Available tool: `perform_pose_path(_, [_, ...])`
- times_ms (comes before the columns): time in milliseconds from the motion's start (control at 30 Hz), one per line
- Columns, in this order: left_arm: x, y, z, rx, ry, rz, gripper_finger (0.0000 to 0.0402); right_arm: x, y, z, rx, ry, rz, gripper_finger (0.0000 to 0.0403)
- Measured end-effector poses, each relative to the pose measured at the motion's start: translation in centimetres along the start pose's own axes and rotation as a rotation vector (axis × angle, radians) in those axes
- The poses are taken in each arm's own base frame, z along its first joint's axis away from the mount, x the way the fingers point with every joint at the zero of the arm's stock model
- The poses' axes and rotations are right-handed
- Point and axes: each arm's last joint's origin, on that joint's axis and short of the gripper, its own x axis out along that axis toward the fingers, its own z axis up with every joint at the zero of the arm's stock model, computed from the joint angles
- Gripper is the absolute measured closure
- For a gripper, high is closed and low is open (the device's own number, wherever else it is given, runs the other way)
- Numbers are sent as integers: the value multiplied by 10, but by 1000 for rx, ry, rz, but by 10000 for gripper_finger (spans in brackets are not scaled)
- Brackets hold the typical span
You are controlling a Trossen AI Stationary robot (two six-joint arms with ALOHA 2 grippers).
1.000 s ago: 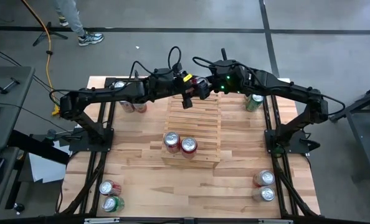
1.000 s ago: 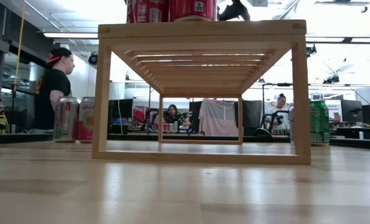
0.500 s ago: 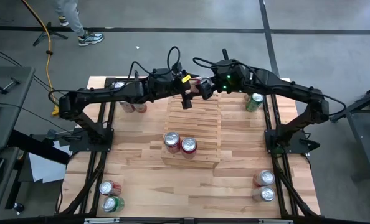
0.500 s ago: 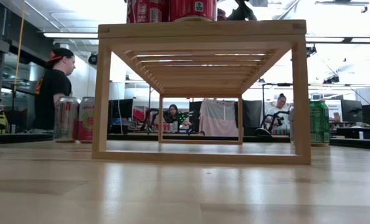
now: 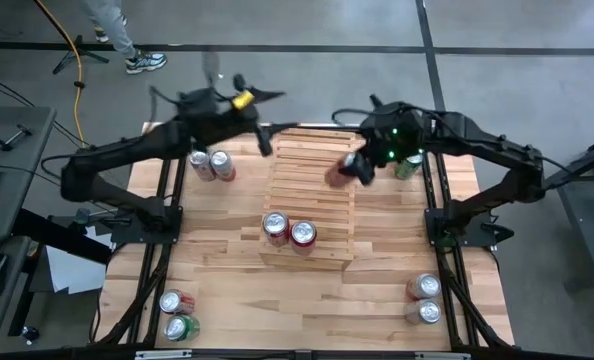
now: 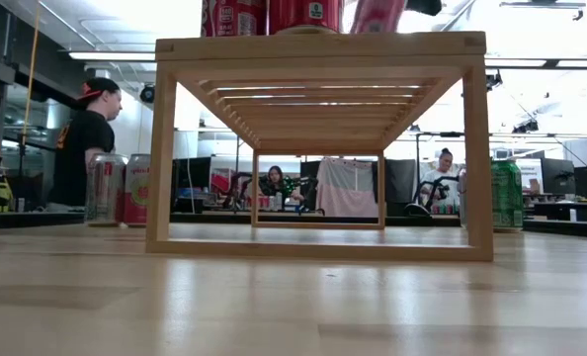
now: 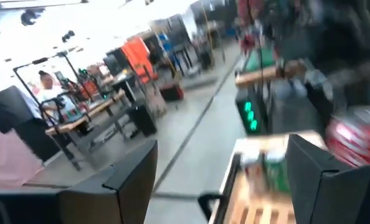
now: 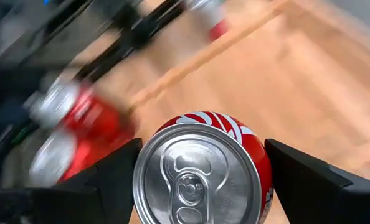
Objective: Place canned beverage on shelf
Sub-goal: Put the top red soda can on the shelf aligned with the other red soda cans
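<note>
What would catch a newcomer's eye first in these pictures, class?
Probably the red can clamped in the right claw, held tilted over the far right part of the pale slatted shelf. Next, the two cans standing side by side on the shelf's near edge, while the left claw hangs open past its far left corner.

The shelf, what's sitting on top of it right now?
Two red cans stand on the shelf at its front. The right gripper holds a third red can above the slats; whether it touches them can't be seen.
</note>
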Motion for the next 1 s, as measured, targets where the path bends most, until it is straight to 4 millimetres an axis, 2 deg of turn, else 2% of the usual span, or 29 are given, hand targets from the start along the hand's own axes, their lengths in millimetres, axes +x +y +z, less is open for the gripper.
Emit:
perform_pose_path(167, [-28, 26, 15, -171, -102, -16, 161, 2, 20, -15, -110, 110, 138, 110])
perform_pose_path(333, [-41, 37, 18, -347, -133, -100, 161, 2, 35, -27, -217, 160, 186, 110])
perform_pose_path(633, [-31, 27, 8, -533, -70, -364, 161, 29, 62, -45, -426, 259, 238, 112])
perform_pose_path(833, [-20, 25, 1, -492, -49, -371, 161, 47, 76, -56, -434, 299, 182, 112])
perform_pose_path(1000, [-14, 26, -6, -490, -16, -354, 161, 64, 82, -60, -374, 311, 119, 112])
